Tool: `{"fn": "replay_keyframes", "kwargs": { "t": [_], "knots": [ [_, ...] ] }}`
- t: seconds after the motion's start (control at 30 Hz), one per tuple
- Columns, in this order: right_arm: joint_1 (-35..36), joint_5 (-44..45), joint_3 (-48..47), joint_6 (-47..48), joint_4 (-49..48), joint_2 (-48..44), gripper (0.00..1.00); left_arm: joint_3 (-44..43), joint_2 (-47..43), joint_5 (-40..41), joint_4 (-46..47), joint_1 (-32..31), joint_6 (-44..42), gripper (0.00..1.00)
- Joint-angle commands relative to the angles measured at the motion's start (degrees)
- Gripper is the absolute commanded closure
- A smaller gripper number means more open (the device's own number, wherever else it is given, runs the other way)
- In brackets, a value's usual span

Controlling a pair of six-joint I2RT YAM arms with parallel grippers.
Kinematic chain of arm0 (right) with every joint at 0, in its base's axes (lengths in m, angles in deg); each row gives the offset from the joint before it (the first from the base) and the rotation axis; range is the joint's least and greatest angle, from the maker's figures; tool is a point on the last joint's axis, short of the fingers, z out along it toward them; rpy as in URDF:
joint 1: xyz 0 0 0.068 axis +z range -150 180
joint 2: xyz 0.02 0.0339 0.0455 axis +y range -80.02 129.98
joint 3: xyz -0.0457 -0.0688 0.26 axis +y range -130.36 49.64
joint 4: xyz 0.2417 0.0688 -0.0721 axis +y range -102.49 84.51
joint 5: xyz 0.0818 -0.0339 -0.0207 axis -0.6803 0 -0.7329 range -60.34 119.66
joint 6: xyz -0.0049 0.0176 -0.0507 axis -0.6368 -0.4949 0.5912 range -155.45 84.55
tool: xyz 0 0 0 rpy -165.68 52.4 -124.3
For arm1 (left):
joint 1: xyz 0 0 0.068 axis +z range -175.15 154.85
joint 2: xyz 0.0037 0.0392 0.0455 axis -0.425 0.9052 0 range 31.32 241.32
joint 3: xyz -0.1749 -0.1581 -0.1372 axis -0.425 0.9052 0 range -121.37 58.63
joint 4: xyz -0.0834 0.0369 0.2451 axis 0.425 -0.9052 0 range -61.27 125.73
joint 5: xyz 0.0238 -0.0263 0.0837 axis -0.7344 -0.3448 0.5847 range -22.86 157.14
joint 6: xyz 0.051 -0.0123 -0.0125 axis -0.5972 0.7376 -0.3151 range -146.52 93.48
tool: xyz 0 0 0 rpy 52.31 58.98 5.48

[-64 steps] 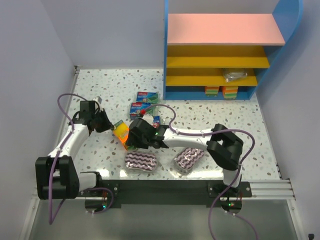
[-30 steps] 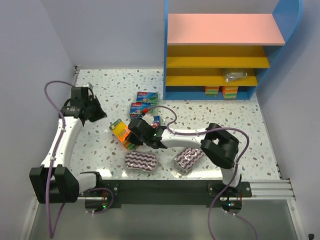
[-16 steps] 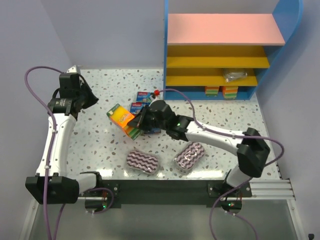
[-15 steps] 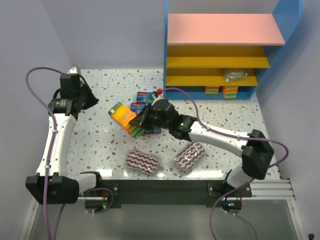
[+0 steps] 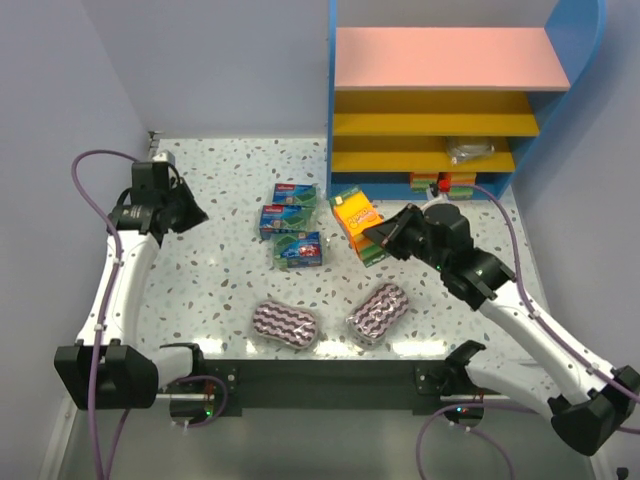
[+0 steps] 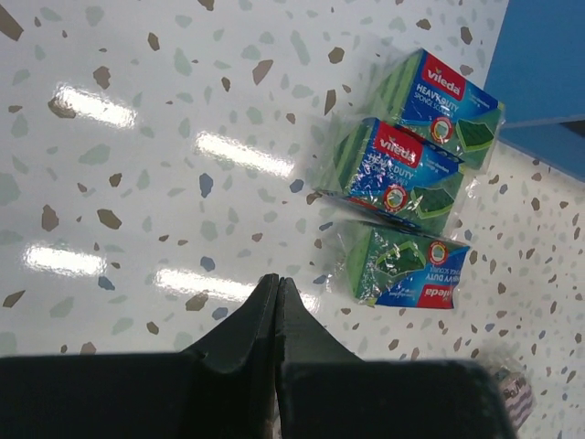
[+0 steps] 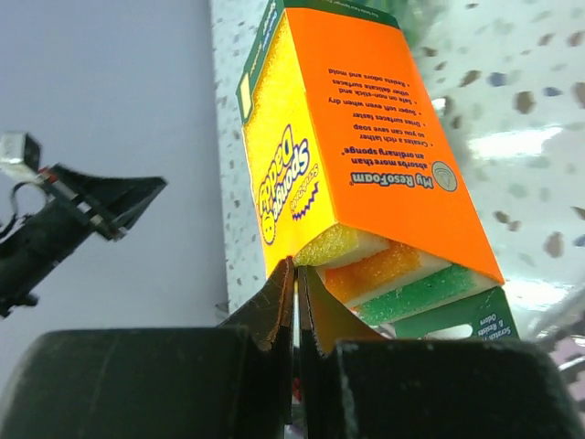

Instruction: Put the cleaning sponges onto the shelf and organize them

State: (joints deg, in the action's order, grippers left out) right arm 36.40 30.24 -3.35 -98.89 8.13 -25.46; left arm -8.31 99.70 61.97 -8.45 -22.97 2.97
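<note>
My right gripper (image 5: pixel 383 238) is shut on the near edge of an orange-yellow-green sponge pack (image 5: pixel 355 222) (image 7: pixel 366 155) and holds it tilted above the table, in front of the shelf (image 5: pixel 450 58). The jaws (image 7: pixel 294 267) pinch the pack's corner. At the table's left, my left gripper (image 5: pixel 195 213) (image 6: pixel 277 280) is shut with nothing in it. Three blue-green packs (image 5: pixel 294 194) (image 5: pixel 281 218) (image 5: pixel 299 250) lie mid-table; the left wrist view has them ahead of the fingers (image 6: pixel 402 174). Two purple-white pads (image 5: pixel 283 322) (image 5: pixel 377 311) lie near the front.
On the shelf, a silvery scourer pack (image 5: pixel 470 150) rests on a yellow board. Two orange-yellow-green packs (image 5: pixel 425 182) (image 5: pixel 460 183) stand in the bottom bay. Grey walls close in on the left, back and right.
My right arm has swung right with the orange pack, from the table's left-middle to just before the shelf. The left gripper has risen above the table.
</note>
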Motion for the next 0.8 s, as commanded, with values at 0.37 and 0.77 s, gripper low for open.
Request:
{"fn": "replay_keyframes", "kwargs": {
  "t": [0.37,0.77],
  "knots": [
    [-16.0,-8.31,9.22,1.92,-19.61,14.93,1.0,0.67,0.88,-2.92,5.33,-0.15,-0.23,0.98],
    [-25.24,-10.08,9.93,-3.44,-59.76,38.4,1.0,3.13,0.27,-0.63,7.62,-0.15,-0.76,0.98]
  ]
}}
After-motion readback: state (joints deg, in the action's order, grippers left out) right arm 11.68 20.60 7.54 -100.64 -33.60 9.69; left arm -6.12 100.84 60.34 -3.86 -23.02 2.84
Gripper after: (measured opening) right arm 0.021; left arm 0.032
